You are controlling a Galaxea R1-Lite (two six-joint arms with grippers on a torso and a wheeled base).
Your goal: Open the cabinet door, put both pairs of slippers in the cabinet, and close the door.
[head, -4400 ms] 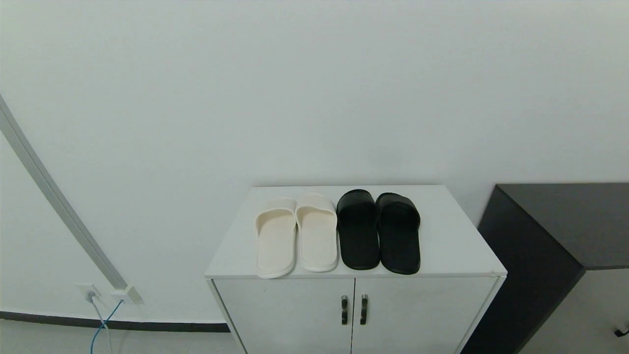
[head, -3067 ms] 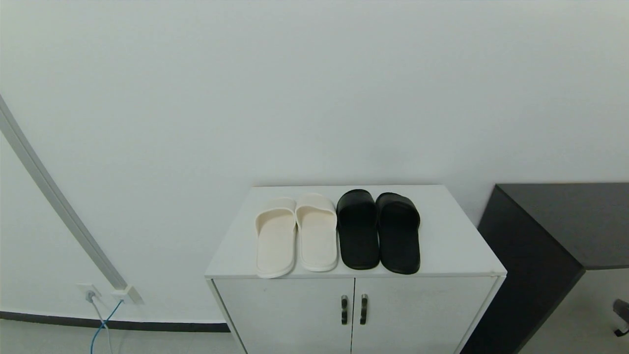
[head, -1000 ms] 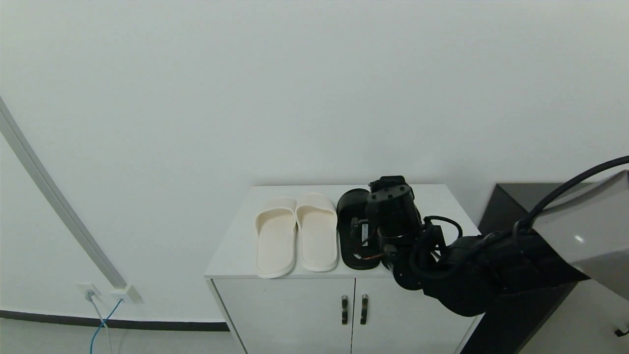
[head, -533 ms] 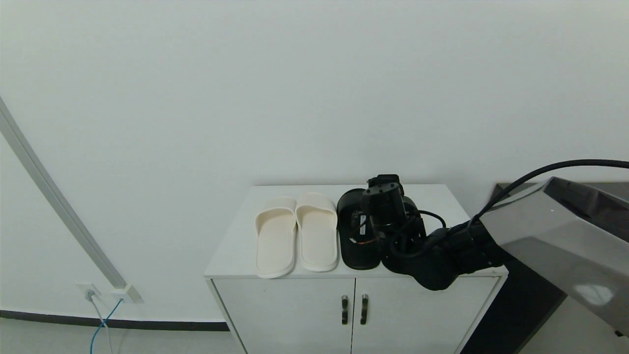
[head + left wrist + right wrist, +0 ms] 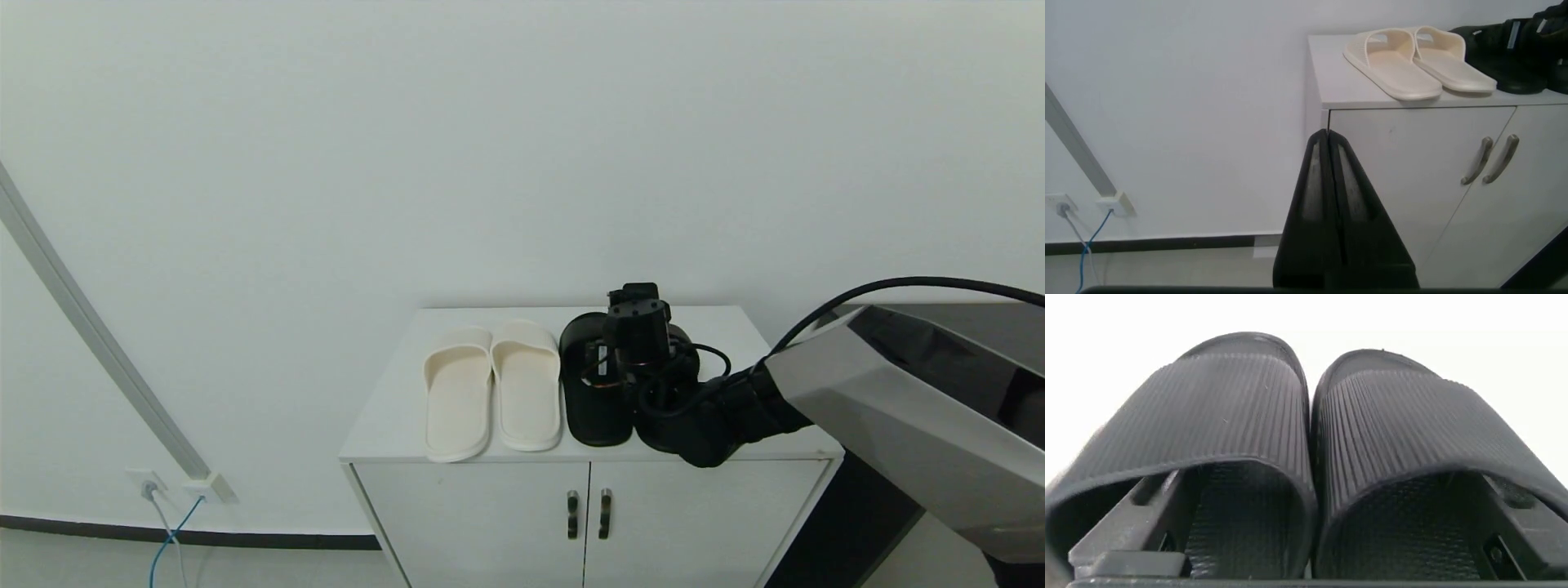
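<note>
Right fingers are standing wide open, not clamping anything: one finger is sitting under the strap of each slipper of the pair of black ribbed rubber slippers, with the slippers' two inner sides between them. Left fingers are pressed shut together, holding nothing, hanging low off the cabinet's left front corner, apart from it.

Plain white wall is running behind everything. White boxy two-door cabinet is standing against it, both flat white doors sitting shut. Silver-shelled right arm is coming in from the right, its black wrist lying over the right black slipper. Dark boxy piece of furniture is standing just right of the cabinet, mostly covered by that arm. Grey slanted strip is running down the wall well left of the cabinet.

Both pairs are lying on the cabinet top, toes toward the wall, heels at the front edge. Pair of cream rubber slippers is lying left, the black pair just beside it on the right.

Two dark vertical bar handles are sitting side by side where the doors meet. White wall socket is sitting low on the wall, thin blue cable hanging by it.
</note>
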